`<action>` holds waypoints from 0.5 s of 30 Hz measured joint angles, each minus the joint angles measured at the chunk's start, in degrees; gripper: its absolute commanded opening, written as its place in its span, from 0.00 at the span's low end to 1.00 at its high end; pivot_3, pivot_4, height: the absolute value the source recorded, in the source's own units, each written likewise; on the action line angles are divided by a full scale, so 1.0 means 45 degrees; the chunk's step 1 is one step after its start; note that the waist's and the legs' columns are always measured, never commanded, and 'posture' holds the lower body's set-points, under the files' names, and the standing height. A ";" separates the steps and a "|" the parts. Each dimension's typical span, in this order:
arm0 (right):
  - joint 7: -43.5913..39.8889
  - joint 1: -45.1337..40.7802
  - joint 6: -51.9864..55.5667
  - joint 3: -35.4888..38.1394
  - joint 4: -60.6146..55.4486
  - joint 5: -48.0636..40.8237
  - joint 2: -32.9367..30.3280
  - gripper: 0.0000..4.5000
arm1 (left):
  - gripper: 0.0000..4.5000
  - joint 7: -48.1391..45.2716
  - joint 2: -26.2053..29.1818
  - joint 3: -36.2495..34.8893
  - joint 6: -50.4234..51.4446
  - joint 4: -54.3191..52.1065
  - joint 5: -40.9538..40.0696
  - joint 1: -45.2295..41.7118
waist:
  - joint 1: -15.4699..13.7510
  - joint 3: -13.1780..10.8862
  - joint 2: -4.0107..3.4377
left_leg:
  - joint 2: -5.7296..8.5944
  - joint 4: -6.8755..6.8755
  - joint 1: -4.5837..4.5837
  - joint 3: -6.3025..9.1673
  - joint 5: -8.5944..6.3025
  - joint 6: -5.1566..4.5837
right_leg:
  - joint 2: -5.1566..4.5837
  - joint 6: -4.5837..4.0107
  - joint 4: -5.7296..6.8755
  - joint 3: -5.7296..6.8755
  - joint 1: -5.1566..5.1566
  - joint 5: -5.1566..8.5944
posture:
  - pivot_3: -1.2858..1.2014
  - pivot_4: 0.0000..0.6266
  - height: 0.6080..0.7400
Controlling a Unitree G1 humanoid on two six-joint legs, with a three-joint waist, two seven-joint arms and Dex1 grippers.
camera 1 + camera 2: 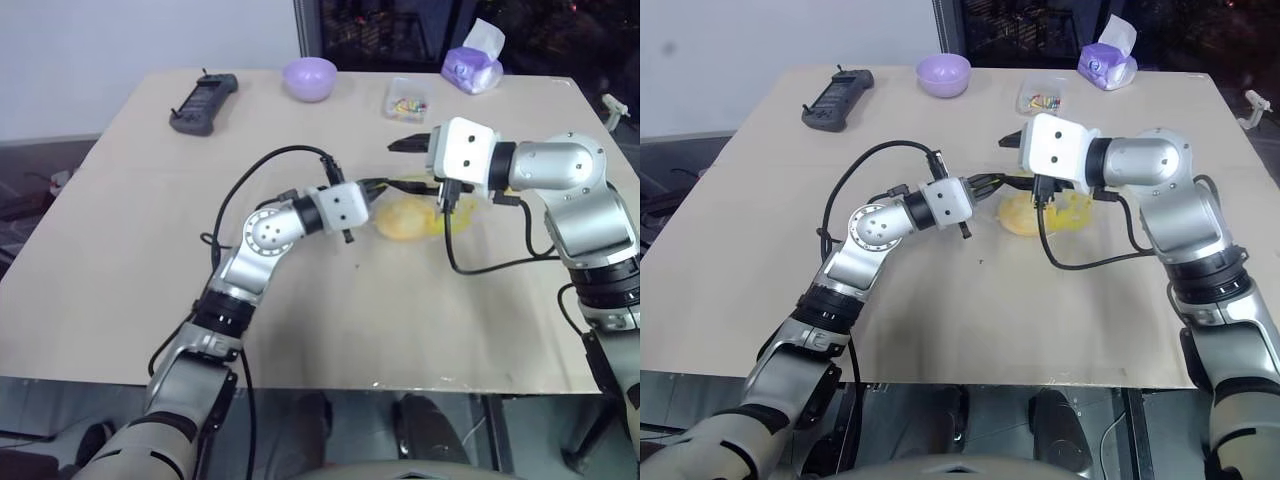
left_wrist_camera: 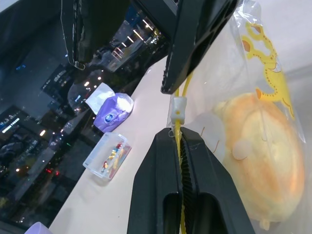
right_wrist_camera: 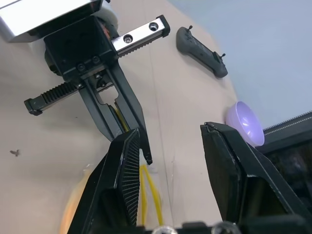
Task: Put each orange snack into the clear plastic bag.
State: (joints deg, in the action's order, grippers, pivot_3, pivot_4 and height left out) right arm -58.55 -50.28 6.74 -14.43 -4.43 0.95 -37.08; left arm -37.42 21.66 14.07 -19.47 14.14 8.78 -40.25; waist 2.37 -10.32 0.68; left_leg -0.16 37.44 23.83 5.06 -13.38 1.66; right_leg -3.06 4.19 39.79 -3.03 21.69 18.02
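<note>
Twin head views down over table (image 1: 120, 250); wrist close-ups.

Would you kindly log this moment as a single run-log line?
left gripper: shut on clear plastic bag drawstring | right gripper: open, holding nothing | orange snack: inside bag

A golden-orange snack (image 2: 265, 156) glows through the clear plastic bag (image 2: 243, 73), whose drawstring runs bright yellow and whose film carries a yellow printed figure. The tabletop (image 1: 120, 230) is pale beige, plain all over. At upper centre of the frame sits a lilac bowl (image 1: 309, 77); at upper right, a purple tissue pack (image 1: 472, 68) topped with white — beside it a clear small box (image 1: 406, 99) speckled red, yellow and green. A dark grey remote (image 1: 203, 102) lies at upper left. Both arms are silver with white housings; the left claw (image 2: 181, 161) and right claw (image 3: 168, 165) have black fingers — ridged on the inner faces.
</note>
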 measured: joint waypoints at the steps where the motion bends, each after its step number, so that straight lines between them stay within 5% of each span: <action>1: -0.0009 0.0034 -0.0029 -0.0058 0.0001 0.0040 -0.0003 0.48 | 0.00 0.0000 -0.0004 0.0000 0.0000 0.0000 0.0000 0.0000 | 0.0000 0.0000 0.0000 | 0.0000 0.0000 0.0000 -0.0001 0.0000 0.0000 | 0.0000 0.0000 0.0000 0.0000 0.0000 0.0000 | 0.52 0.24 1.00; 15: -0.0103 0.0266 -0.0676 -0.0233 0.0539 0.0782 0.0074 0.48 | 0.00 0.0003 -0.0047 -0.0002 0.0000 -0.0001 -0.0001 0.0000 | 0.0001 0.0000 0.0000 | 0.0000 0.0000 -0.0001 -0.0001 0.0001 0.0001 | 0.0000 0.0000 -0.0001 0.0000 0.0000 0.0000 | 0.52 0.24 1.00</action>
State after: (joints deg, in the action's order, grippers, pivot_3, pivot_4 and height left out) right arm -59.01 -49.08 3.70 -15.48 -2.01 4.47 -36.75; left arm -37.41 21.45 14.06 -19.47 14.13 8.78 -40.24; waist 2.38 -10.32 0.68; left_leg -0.16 37.44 23.83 5.05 -13.38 1.67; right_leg -3.06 4.19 39.79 -3.03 21.69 18.02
